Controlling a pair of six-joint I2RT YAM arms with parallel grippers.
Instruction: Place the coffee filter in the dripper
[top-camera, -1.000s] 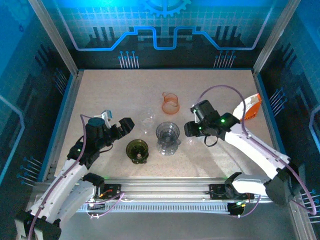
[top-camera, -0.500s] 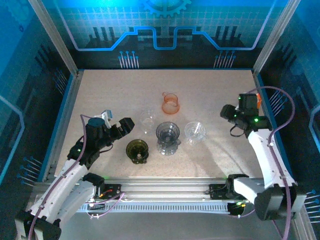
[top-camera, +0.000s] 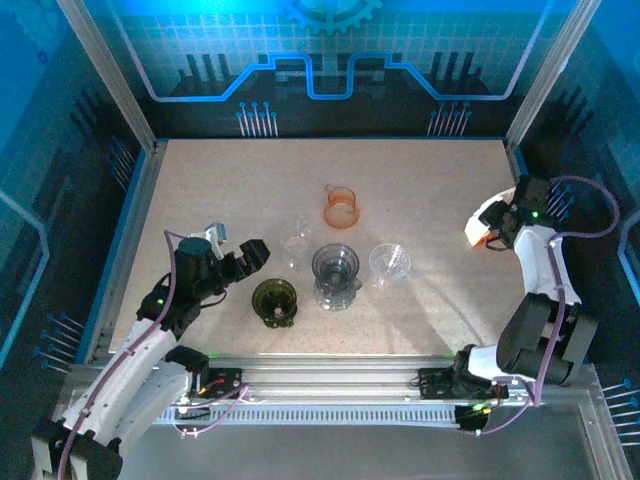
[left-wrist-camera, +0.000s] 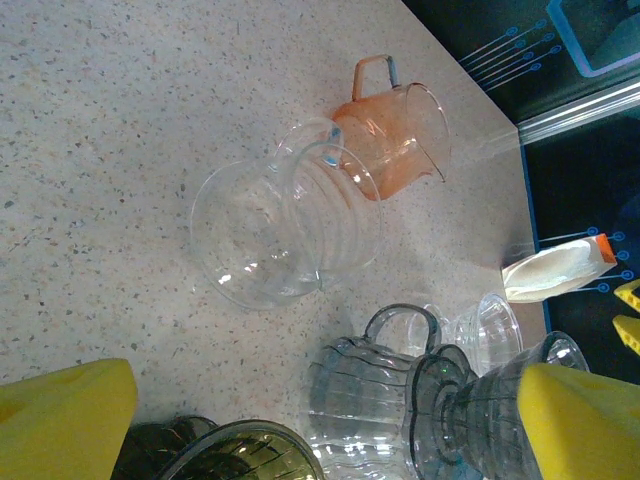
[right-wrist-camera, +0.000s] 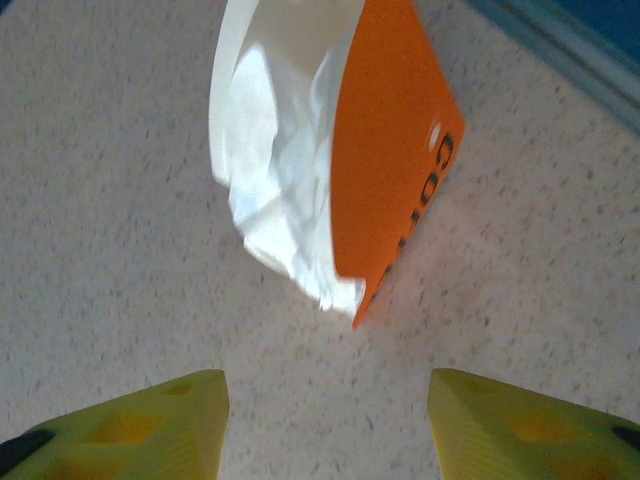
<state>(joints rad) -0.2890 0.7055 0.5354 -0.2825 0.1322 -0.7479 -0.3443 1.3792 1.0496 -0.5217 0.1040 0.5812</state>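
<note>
The coffee filters are white paper in an orange pack (right-wrist-camera: 330, 170), lying at the table's right edge (top-camera: 478, 222) and small in the left wrist view (left-wrist-camera: 555, 272). My right gripper (right-wrist-camera: 325, 425) is open just short of the pack, touching nothing; from above it (top-camera: 500, 228) covers part of the pack. A clear dripper (top-camera: 293, 243) lies tilted on the table (left-wrist-camera: 285, 225). A grey dripper (top-camera: 335, 265) sits on a glass server (left-wrist-camera: 380, 400). An olive dripper (top-camera: 273, 300) stands in front (left-wrist-camera: 230, 455). My left gripper (top-camera: 245, 258) is open and empty, left of these (left-wrist-camera: 325, 420).
An orange cup (top-camera: 341, 207) stands behind the drippers (left-wrist-camera: 395, 135). A small clear glass (top-camera: 389, 263) sits right of the grey dripper (left-wrist-camera: 485, 325). The blue side wall (top-camera: 528, 190) runs close behind the filter pack. Bare table lies between the glass and the pack.
My right arm has swung from beside the grey dripper out to the table's right edge, ending at the filter pack. The left arm has barely moved.
</note>
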